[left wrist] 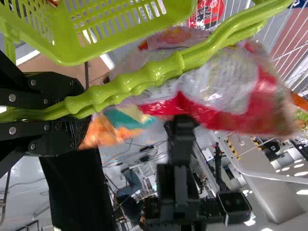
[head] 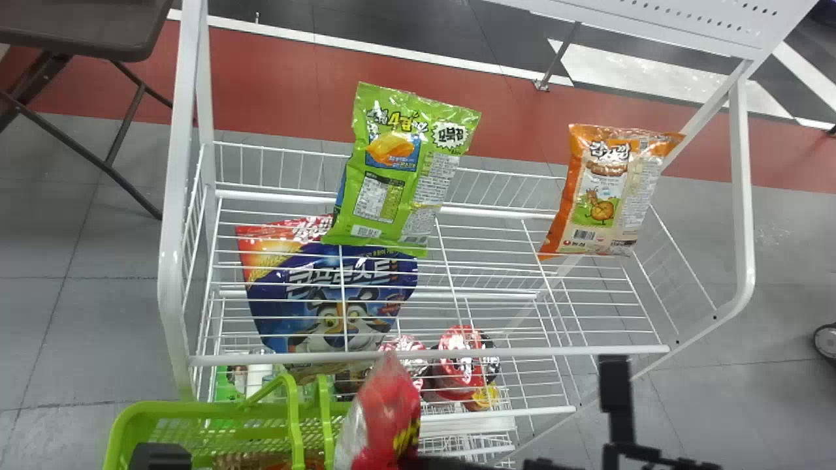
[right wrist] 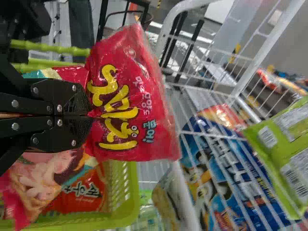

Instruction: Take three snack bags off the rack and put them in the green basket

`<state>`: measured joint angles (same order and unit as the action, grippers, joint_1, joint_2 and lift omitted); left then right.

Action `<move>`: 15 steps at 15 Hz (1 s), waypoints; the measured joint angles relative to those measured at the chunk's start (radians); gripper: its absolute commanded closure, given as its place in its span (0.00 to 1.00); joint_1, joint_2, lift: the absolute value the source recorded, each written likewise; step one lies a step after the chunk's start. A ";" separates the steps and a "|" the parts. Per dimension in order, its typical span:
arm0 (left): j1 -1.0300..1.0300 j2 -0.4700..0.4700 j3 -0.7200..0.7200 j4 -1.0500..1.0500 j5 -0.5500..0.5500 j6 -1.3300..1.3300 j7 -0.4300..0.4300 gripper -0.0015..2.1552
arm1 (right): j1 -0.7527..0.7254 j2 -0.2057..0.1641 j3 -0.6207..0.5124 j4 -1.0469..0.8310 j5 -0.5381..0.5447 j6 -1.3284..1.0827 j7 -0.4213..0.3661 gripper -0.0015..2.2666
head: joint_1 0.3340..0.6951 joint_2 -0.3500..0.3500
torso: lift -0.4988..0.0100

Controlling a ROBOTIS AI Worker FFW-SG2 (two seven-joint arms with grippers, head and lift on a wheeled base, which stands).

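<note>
My right gripper (head: 431, 462) is low in the head view, beside a red snack bag (head: 385, 418) over the basket's right side. In the right wrist view that gripper (right wrist: 90, 116) is shut on the red bag (right wrist: 127, 101). My left gripper (head: 160, 455), at bottom left, holds the green basket (head: 196, 410); in the left wrist view the gripper (left wrist: 79, 111) is closed around the basket's handles (left wrist: 144, 77). Inside the basket lies a red-orange bag (right wrist: 84, 192). A green bag (head: 398, 170) and an orange bag (head: 601, 196) stand on the rack's upper shelf.
The white wire rack (head: 424, 354) stands just beyond the basket. On its lower level are a blue cereal bag (head: 333, 300) and red-lidded items (head: 457, 365). Its side posts rise at left and right. A brown table (head: 85, 29) is at the far left.
</note>
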<state>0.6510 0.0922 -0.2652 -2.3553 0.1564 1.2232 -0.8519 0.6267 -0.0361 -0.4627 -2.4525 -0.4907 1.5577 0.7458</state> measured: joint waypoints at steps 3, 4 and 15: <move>0.013 0.003 -0.002 -0.014 0.000 -0.002 -0.005 0.72 | 0.005 -0.028 0.130 0.099 0.057 -0.009 -0.048 0.96 | 1.00 0.00 | 0.93; 0.017 0.004 -0.003 -0.019 0.000 -0.002 -0.006 0.72 | 0.005 -0.032 0.161 0.117 0.068 -0.026 -0.060 0.96 | 1.00 0.00 | 0.93; 0.050 0.008 -0.015 -0.052 -0.018 -0.004 -0.009 0.72 | 0.047 -0.069 0.338 0.188 0.176 -0.386 -0.140 0.03 | 1.00 0.00 | 0.93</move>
<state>0.7011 0.1002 -0.2807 -2.4068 0.1382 1.2190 -0.8604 0.6736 -0.1048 -0.1246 -2.2640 -0.3143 1.1714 0.6062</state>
